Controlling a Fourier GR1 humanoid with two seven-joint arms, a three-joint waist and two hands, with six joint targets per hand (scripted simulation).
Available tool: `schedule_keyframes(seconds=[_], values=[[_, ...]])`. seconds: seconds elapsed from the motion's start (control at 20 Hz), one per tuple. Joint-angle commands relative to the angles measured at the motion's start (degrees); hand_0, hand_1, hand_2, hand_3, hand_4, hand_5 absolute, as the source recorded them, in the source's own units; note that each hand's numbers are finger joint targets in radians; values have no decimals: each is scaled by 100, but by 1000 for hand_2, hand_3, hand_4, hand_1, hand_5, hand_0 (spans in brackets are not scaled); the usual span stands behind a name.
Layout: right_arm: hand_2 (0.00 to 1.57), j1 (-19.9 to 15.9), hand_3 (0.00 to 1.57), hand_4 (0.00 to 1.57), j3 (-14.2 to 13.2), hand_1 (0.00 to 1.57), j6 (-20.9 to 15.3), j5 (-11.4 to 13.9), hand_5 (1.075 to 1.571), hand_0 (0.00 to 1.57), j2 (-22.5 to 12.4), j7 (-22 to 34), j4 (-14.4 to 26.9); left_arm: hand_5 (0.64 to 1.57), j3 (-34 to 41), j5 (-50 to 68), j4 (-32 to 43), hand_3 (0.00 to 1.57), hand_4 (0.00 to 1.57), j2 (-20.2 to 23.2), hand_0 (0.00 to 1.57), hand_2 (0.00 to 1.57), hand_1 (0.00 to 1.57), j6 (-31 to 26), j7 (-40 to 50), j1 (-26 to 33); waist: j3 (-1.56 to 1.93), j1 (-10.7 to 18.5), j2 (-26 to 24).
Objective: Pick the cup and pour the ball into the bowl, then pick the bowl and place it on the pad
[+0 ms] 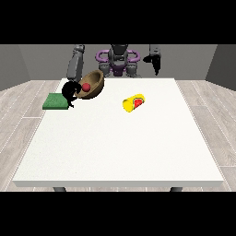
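Observation:
A brown wooden bowl [93, 85] hangs tilted above the table at the view's upper left, its opening turned toward the camera. A red ball [85, 87] lies inside it. The black hand at the view's left [70, 91] is curled on the bowl's lower left rim and holds it up. Just left of that hand, a green pad [56, 101] lies flat at the table's left edge. A yellow cup [133, 102] with a red patch on it lies on its side near the table's middle. The hand at the view's right [153, 60] hangs raised beyond the table's far edge, holding nothing.
The white table [120, 152] stretches wide toward the camera. The robot's torso [118, 62] stands behind the far edge.

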Motion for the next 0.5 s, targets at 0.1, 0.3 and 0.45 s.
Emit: schedule_keyframes(seconds=[0.1, 0.3, 0.45], values=[[1571, -298, 1271, 918, 43, 1571, -22, 70, 1496, 1571, -1014, 1115, -33, 1358, 119, 5, 369, 0, 1155, -163, 0, 0, 0, 139, -187, 202, 17, -400, -289], [1571, -196, 1113, 938, 1, 1571, 174, -67, 1489, 1571, -1187, 1191, -89, 1354, 418, 91, 577, 0, 1161, 29, 0, 0, 0, -58, -430, 175, 19, -520, -294], [1571, -196, 1113, 938, 20, 1571, 54, -51, 1489, 1571, -1291, 1239, -15, 1346, 88, -168, 173, 0, 1164, -144, 0, 0, 0, 3, -18, 317, 21, -331, -456]])
